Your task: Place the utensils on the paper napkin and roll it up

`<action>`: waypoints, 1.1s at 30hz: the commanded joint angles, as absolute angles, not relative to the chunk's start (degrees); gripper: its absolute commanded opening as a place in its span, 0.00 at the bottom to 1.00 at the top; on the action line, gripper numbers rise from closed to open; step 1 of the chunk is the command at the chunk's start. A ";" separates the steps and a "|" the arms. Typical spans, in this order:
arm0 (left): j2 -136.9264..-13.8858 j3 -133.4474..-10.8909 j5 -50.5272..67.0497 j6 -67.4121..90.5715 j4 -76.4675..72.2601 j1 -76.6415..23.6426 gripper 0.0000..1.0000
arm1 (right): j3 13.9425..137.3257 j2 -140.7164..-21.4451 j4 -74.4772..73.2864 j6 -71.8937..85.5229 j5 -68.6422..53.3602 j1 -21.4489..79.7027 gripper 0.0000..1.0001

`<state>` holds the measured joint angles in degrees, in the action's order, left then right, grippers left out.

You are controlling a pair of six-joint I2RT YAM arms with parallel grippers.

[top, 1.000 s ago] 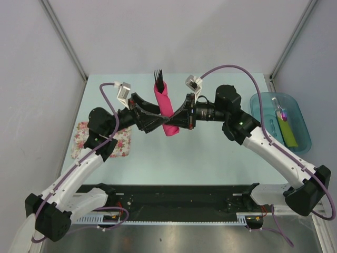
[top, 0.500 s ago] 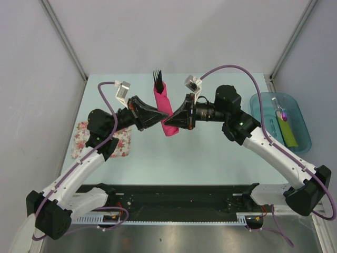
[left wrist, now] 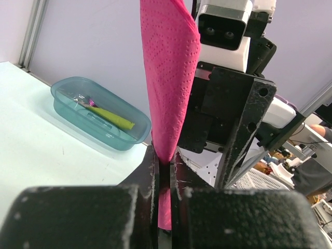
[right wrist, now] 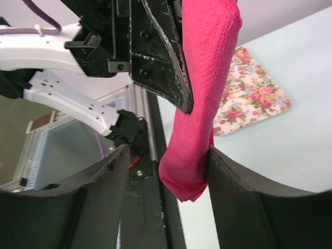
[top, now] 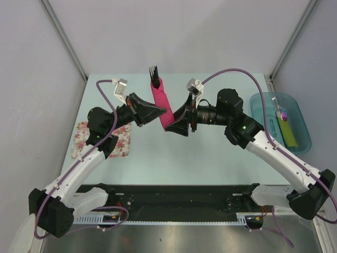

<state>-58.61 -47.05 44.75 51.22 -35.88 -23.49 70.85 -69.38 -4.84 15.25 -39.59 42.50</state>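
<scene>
The paper napkin [top: 161, 101] is a magenta roll held above the table at centre, tilted, with black fork tines [top: 154, 71] of the utensils sticking out of its far end. My left gripper [top: 166, 113] is shut on the roll near its lower end; in the left wrist view the pink paper [left wrist: 168, 78] rises out of the pinched jaws of that gripper [left wrist: 165, 158]. My right gripper [top: 177, 121] is open around the roll's bottom tip [right wrist: 199, 135]. One of its fingers [right wrist: 233, 192] touches the paper; the other stands well off.
A teal plastic bin [top: 263, 103] at the right edge holds utensils, one a purple fork, and a yellow-green strip [top: 288, 132]. A floral cloth [top: 84, 136] lies flat at the left, under the left arm. The black rail [top: 174, 197] runs along the near edge.
My left gripper has shut on the roll. The right gripper, shut on it before, has opened. The roll has shifted slightly up and left.
</scene>
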 commanded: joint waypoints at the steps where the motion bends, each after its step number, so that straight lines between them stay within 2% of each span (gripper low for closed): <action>1: -58.01 -49.57 41.92 51.86 -41.22 -22.85 0.00 | 70.40 -68.20 -7.91 10.47 -33.58 44.12 0.60; 4: -58.01 -49.75 41.57 51.77 -41.05 -22.85 0.00 | 70.23 -68.64 -8.52 8.53 -31.29 45.17 0.54; 7: -58.18 -50.18 41.31 51.68 -40.96 -22.85 0.00 | 69.26 -69.17 -9.58 8.17 -31.64 45.79 0.42; 10: -58.27 -50.45 40.96 51.68 -40.96 -22.59 0.00 | 67.68 -69.26 -8.18 9.84 -35.50 45.79 0.34; 15: -58.45 -50.89 40.78 52.03 -41.92 -21.45 0.00 | 65.04 -71.01 1.82 24.85 -48.85 41.32 0.24; 17: -58.62 -51.15 40.87 52.03 -42.27 -21.10 0.00 | 63.72 -71.98 6.56 30.38 -52.01 39.39 0.30; 18: -58.54 -51.24 40.87 51.94 -42.36 -21.01 0.00 | 63.37 -72.24 7.64 33.54 -52.55 39.11 0.41; 20: -58.45 -51.33 40.78 51.86 -42.36 -20.92 0.00 | 64.15 -72.07 5.47 32.62 -51.17 38.76 0.56; 23: -58.45 -51.15 40.87 51.68 -42.10 -20.92 0.00 | 65.91 -71.19 0.38 27.00 -46.87 39.11 0.63; 28: -58.54 -50.71 41.05 51.42 -41.92 -20.92 0.00 | 67.85 -69.35 -6.67 17.95 -37.46 41.83 0.66; 33: -58.97 -50.71 41.22 50.89 -41.92 -20.92 0.00 | 70.57 -68.82 -11.86 12.75 -26.04 42.89 0.80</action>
<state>-59.35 -48.29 42.17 51.48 -37.89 -21.19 65.93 -71.44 -7.68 19.18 -36.07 42.04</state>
